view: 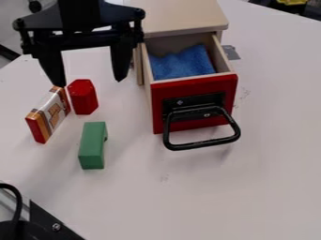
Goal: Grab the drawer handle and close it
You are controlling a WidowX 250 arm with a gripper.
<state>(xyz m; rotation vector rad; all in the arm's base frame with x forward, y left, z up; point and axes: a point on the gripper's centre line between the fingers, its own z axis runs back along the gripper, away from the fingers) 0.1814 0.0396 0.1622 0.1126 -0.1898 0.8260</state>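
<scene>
Off to the right of the jaws and lower in the view, we have the black handle (202, 145), a loop sticking out from the red front of the drawer (194, 84). Gripper (91, 80) hangs with jaws wide apart, nothing between them that we'd call held. Drawer is pulled out of the cabinet (182, 18), blue cloth (182, 63) inside. Below the jaws we mark a red block (83, 97), a wrapped bar (49, 115) beside it, and a green block (93, 147) further down; none of them in the handle's way, we think. We judge the handle stiff, likely metal, maybe a bit slick, not fragile. Best hold is mid-bar at the front, one finger on each side of the bar; off-centre we'd expect the drawer to skew and bind. Drawer itself looks light, cloth adds little, so we'd push gently and straight back; a hard shove could slide the whole cabinet. We rate this as pre-grasp, closing not done: move across to the handle, lower, grip, push.
</scene>
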